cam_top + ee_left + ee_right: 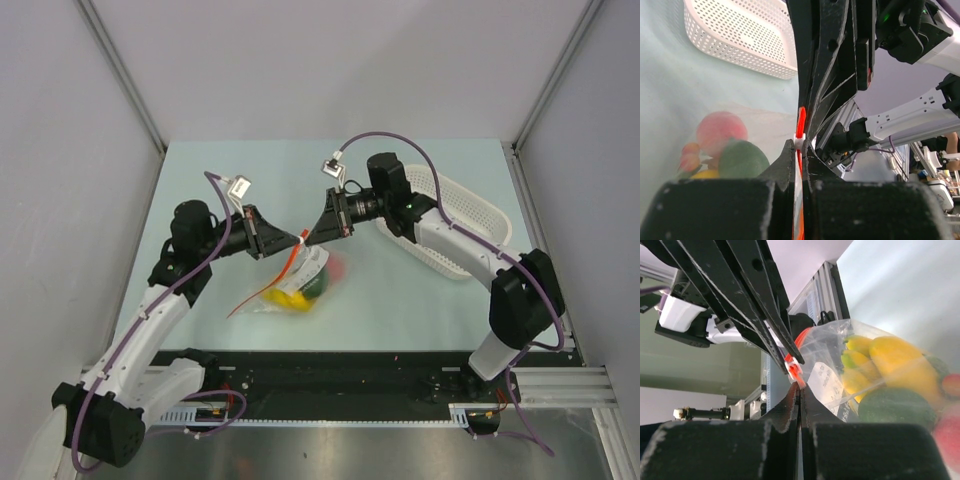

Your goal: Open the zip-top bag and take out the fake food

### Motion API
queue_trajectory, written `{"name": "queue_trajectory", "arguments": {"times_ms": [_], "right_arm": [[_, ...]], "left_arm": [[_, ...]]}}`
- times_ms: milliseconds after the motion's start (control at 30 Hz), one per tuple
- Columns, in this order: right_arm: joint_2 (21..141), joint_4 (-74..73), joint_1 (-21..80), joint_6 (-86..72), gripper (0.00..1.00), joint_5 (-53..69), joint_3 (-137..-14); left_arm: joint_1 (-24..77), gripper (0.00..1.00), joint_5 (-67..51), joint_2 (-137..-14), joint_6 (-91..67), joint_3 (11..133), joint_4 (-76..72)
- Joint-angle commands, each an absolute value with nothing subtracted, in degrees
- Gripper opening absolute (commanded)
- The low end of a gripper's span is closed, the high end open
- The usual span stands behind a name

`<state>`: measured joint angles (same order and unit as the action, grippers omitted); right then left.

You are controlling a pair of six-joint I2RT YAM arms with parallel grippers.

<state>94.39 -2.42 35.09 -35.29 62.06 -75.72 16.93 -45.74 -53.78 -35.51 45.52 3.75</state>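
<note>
The zip-top bag [283, 287] hangs between my two grippers above the table, its red zip strip [292, 258] running up to them. My left gripper [298, 241] is shut on the red strip [800, 120], with its jaws [800, 146] pressed on both sides. My right gripper [309, 237] is shut on the bag's mouth edge right at the red-and-white zip piece [794, 369], fingertips [800, 386] together. The fake food is inside the bag: yellow bananas [855, 365], a yellow fruit [900, 365], a dark green vegetable [895, 407] and a red piece [720, 131].
A white perforated basket [470, 225] stands on the right side of the table under my right arm; it also shows in the left wrist view [740, 35]. The black rail [330, 375] runs along the near edge.
</note>
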Motion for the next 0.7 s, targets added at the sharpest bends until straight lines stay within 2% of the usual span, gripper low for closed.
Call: {"name": "queue_trajectory", "arguments": {"times_ms": [0, 333, 667], "right_arm": [[90.4, 6.0, 34.5, -39.1, 0.00, 59.7, -75.3], [90.3, 10.9, 29.9, -43.7, 0.00, 59.1, -74.1], [92.6, 16.0, 25.7, -47.1, 0.00, 60.6, -73.9]], "left_arm": [[16.8, 0.00, -49.4, -52.7, -34.9, 44.4, 3.3], [16.8, 0.00, -46.8, -50.5, -31.8, 43.9, 10.7], [16.8, 0.00, -43.3, -42.5, -31.0, 40.0, 18.7]]}}
